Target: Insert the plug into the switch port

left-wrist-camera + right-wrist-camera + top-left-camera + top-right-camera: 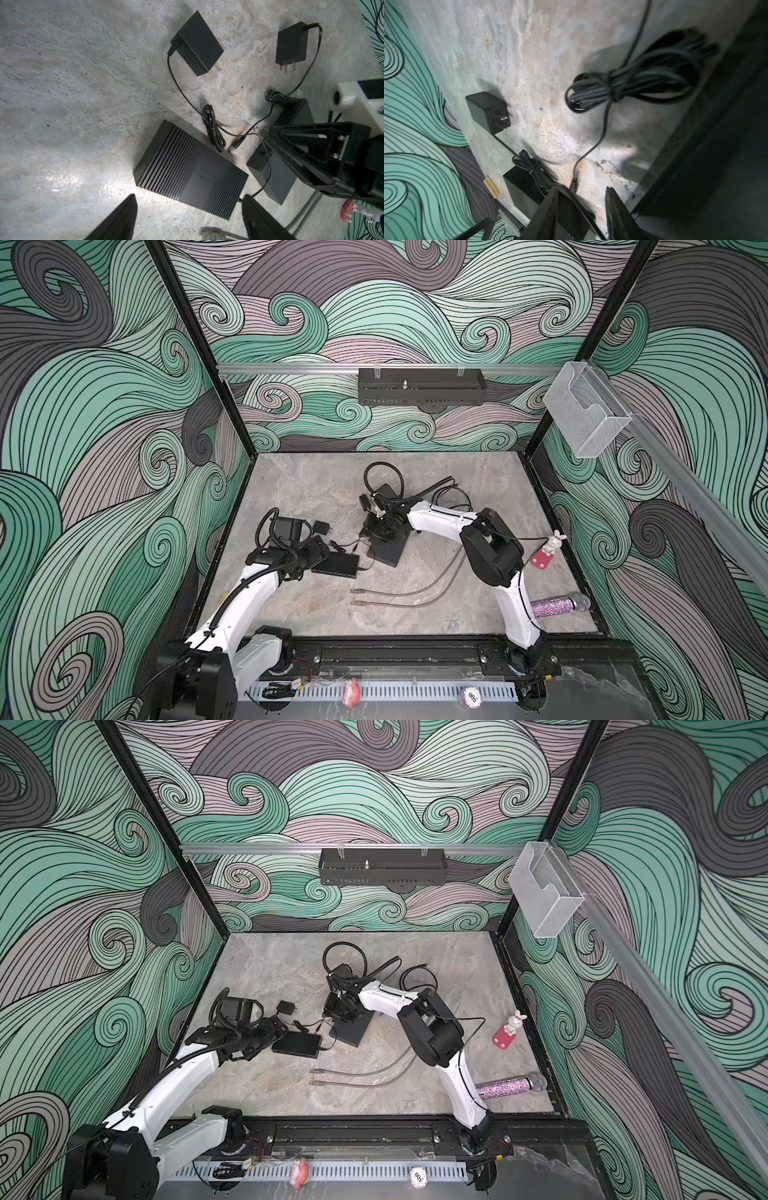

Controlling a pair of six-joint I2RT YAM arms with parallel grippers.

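Note:
A loose barrel plug point(235, 145) point(573, 183) lies on the stone table between two black switches. One switch is ribbed point(191, 172) point(336, 566); the other is smooth with vent holes point(276, 174) point(388, 558). A small round port point(262, 153) shows on the smooth one's end face. My right gripper point(586, 191) point(376, 531) hovers over that switch's end, jaws partly open, a black cord and part of the ribbed switch showing between them. The plug sits just past one fingertip. My left gripper point(190, 199) point(316, 556) stands wide open over the ribbed switch's near edge, holding nothing.
Two black power adapters point(197, 44) point(292, 46) lie beyond the switches, their thin cords bundled point(213, 128) point(633, 83). Two grey network cables point(399, 593) run across the front. A bunny toy point(548, 551) and a glitter microphone point(557, 605) sit at the right edge.

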